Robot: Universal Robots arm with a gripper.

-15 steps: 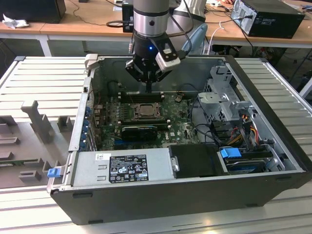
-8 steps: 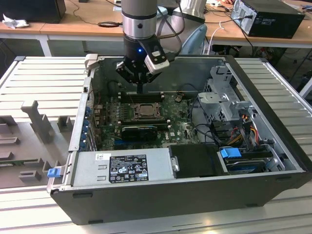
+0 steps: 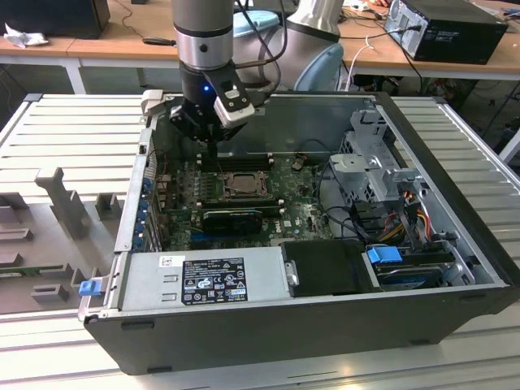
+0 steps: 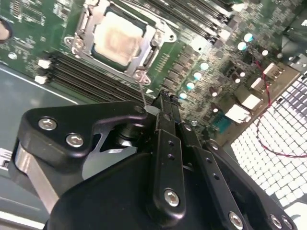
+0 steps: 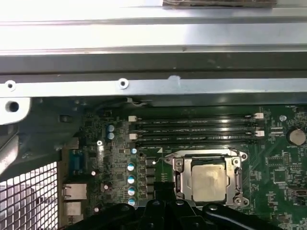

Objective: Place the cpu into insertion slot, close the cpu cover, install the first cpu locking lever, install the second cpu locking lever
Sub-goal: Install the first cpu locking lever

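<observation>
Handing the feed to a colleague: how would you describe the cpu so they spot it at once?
Inside the open computer case, find the green circuit board. Beside its long black memory slots sits a silvery metal frame. The cpu is the pale, plain square in that frame's window, amid dark, busy parts.

The cpu had a dull, pale metal top. The cpu cover was bright silvery metal. The gripper looked matt black with shiny metal screws; the circuit board, glossy green.
</observation>
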